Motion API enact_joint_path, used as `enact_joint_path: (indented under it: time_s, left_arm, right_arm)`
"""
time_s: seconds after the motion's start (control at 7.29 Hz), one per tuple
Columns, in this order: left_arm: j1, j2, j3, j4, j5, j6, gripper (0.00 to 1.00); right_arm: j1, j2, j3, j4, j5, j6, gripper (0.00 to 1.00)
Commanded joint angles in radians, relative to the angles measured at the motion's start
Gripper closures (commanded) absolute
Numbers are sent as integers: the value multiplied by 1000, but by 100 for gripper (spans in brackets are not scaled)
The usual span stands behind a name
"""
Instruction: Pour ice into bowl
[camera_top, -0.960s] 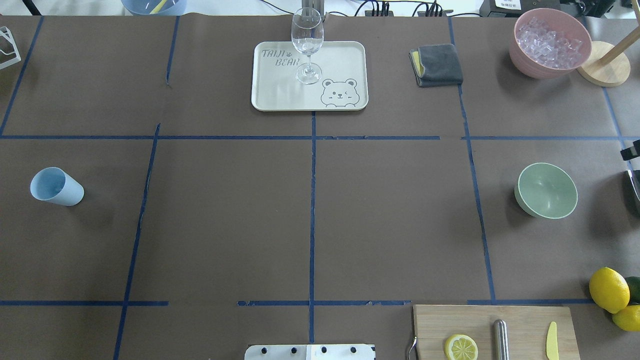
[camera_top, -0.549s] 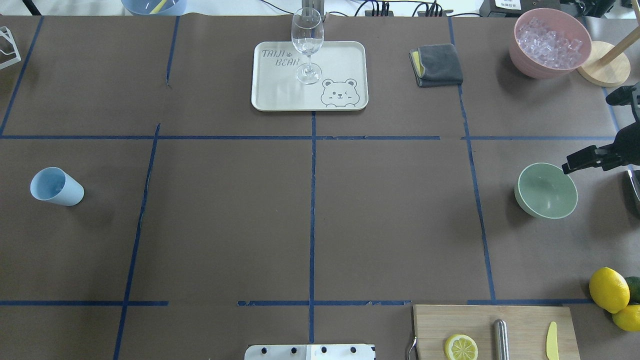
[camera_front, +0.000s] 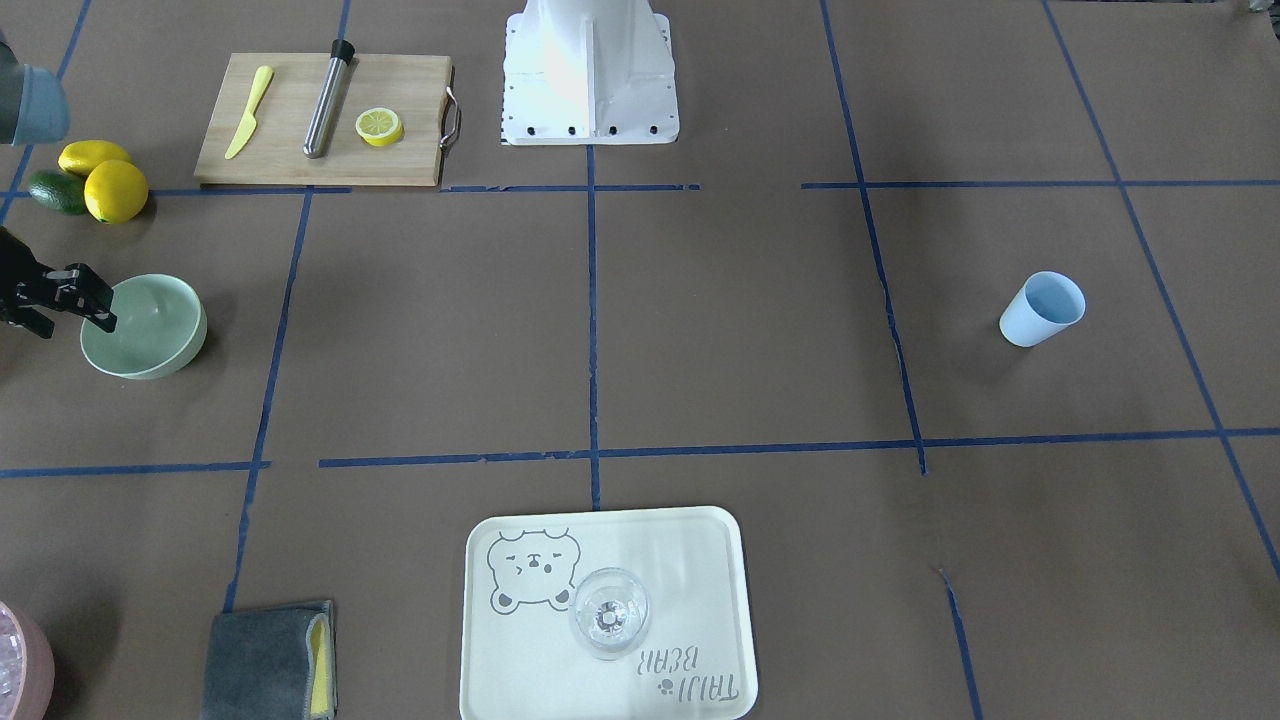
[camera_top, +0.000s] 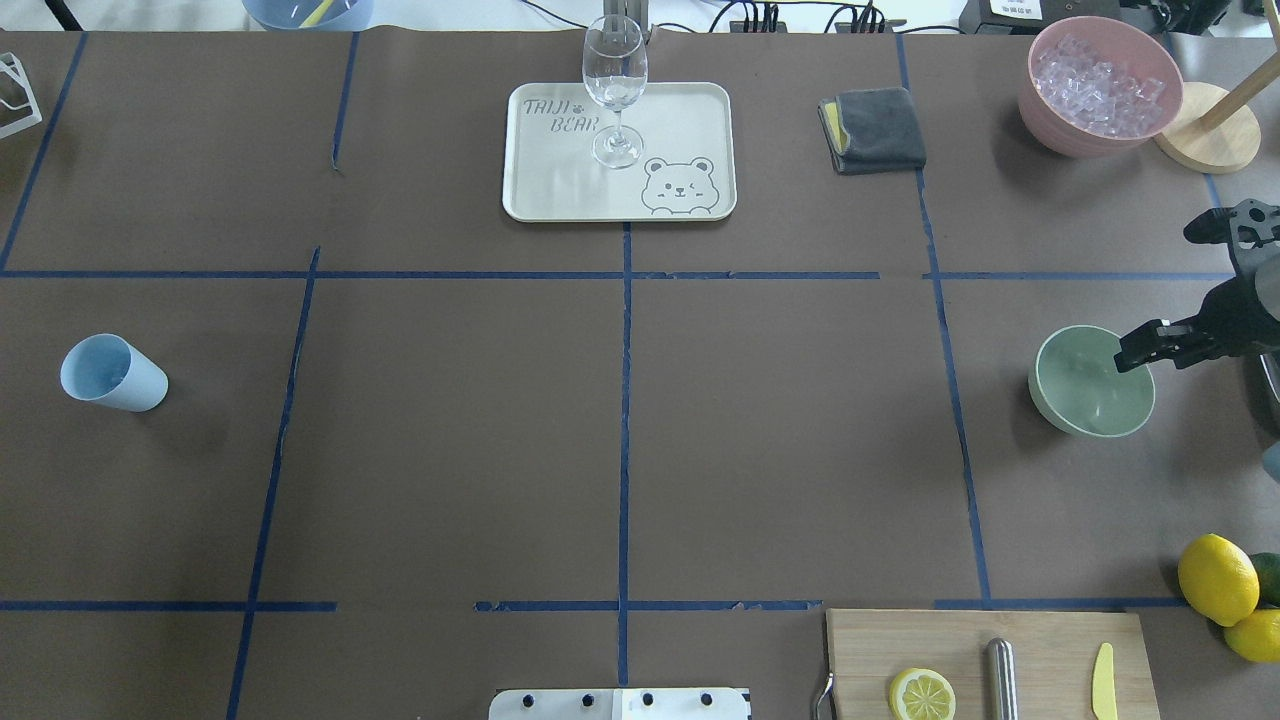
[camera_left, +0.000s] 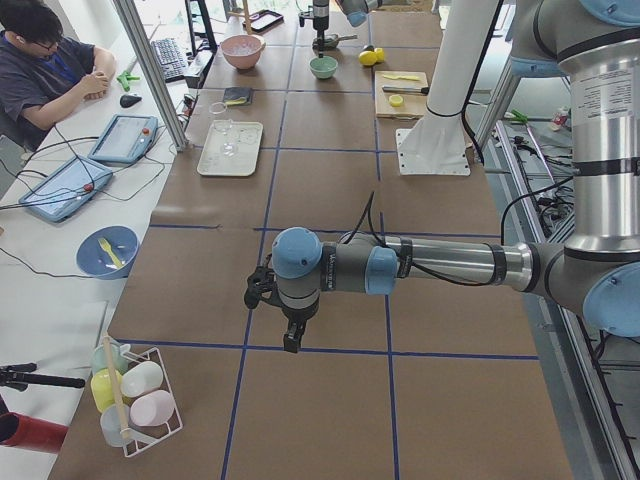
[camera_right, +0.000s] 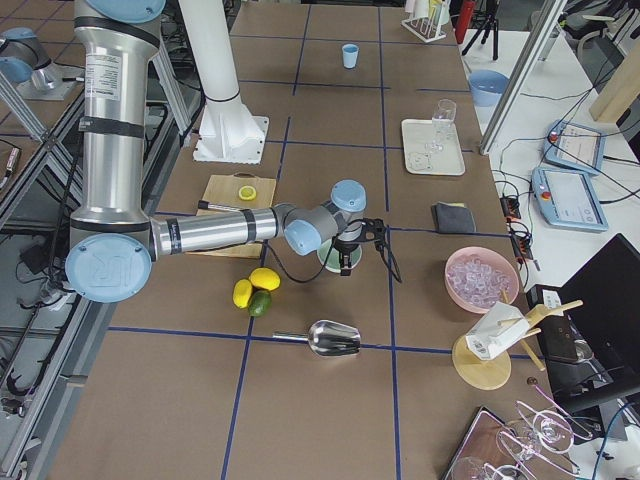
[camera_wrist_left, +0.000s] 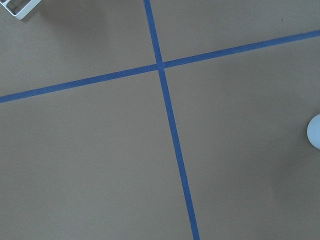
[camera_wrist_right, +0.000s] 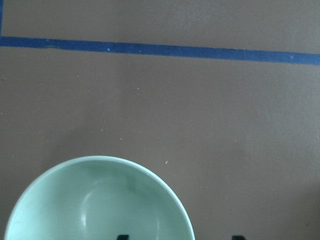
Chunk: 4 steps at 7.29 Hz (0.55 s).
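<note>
The right gripper (camera_top: 1150, 350) is at the right side of the overhead view, low over the upper right edge of the mint-green bowl (camera_top: 1080, 390). Its two fingers are spread apart and hold nothing. At the bottom of the right wrist view, one fingertip (camera_wrist_right: 122, 236) shows over the inside of the bowl. The other shows outside it, over the brown table (camera_wrist_right: 225, 125), so the rim lies between them. Whether they touch the bowl cannot be told.

The ice (camera_top: 1095, 75) is a heap of little clear cubes in the pink bowl (camera_top: 1050, 130), in the upper right corner of the overhead view, well apart from the green bowl.

Two lemons (camera_top: 1215, 578) lie at the lower right, near a wooden cutting board (camera_top: 1050, 640) with a lemon slice (camera_top: 922, 695) on it. A wine glass (camera_top: 614, 75) stands on a tray (camera_top: 680, 120) at the top middle. A light blue cup (camera_top: 110, 372) stands at the far left.

The left gripper (camera_left: 288, 335) hangs over the table in the middle of the exterior left view. It cannot be told whether its fingers are apart or together.
</note>
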Motion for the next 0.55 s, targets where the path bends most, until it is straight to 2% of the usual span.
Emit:
enact_joint_path:
  time_s: [0.0,0.14,0.27,0.41]
  left_arm:
    - [0,4,-4,0,-2,0,0]
    - [0,4,-4,0,0,0,0]
    - [0,4,-6,0,0,0,0]
    - [0,3,-6,0,-2,0,0]
  right_arm:
    - [-35,-1,-51,92,-14,58,28]
    - [-39,-2,-51,95,-14,59,34]
    - [-38,-11,-51,118,-14,57,54]
    - [-36,-14,-46,120,-9,56,69]
